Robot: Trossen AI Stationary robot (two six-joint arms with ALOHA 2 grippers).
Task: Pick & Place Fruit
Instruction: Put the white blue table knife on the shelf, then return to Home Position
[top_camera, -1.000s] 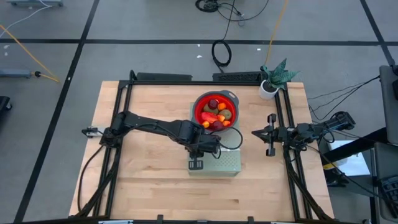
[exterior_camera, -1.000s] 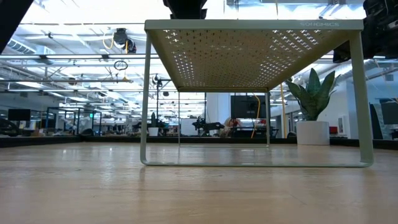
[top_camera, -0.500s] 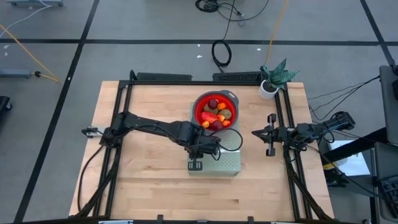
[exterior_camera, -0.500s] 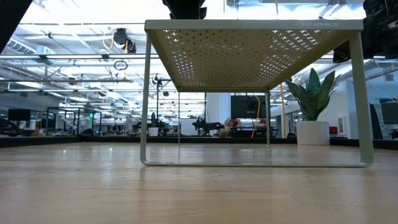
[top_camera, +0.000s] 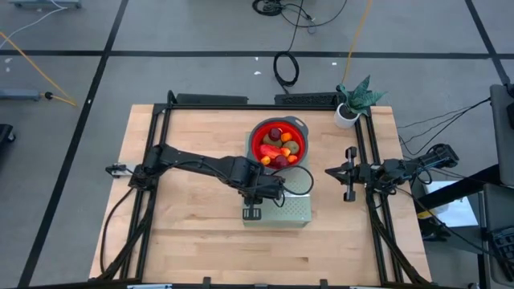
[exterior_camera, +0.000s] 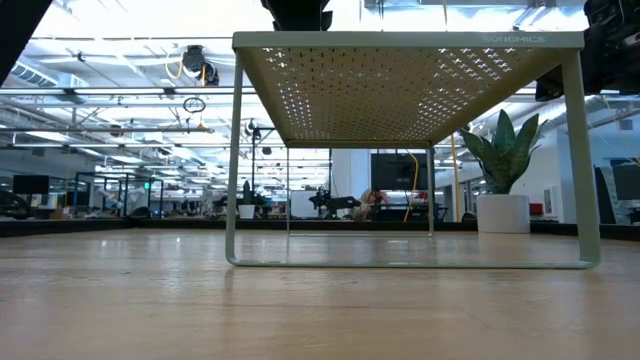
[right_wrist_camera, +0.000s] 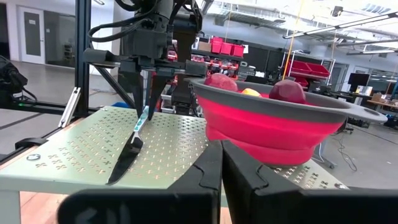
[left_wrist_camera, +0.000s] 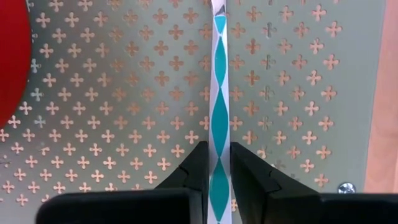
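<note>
My left arm reaches across the table to the pale green perforated stand (top_camera: 279, 210), wrist bent so my left gripper (left_wrist_camera: 216, 167) points down, its fingers pinched on the light-blue handle of the knife (left_wrist_camera: 219, 99), whose dark blade tip rests on the stand's top. The fruit (top_camera: 278, 148) lies in the red bowl (top_camera: 259, 136) at the far end of the stand's top. My right gripper (right_wrist_camera: 221, 163) waits at the table's right side, level, fingers pressed together on nothing.
</note>
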